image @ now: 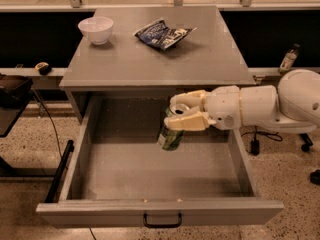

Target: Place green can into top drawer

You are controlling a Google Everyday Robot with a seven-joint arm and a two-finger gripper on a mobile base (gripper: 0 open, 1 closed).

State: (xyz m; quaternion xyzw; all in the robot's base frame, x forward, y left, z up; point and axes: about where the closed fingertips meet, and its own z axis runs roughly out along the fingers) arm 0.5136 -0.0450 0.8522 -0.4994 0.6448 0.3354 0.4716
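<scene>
gripper (176, 113) clenched on green can (170, 135), reaching in from right | can's upper end between fingers, body hanging below, over open top drawer (100, 211) | long axis near-vertical, silver top up, tilted slightly right

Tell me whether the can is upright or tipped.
Slightly tipped: the can, in the gripper over the drawer, has its top right of its base.
</scene>
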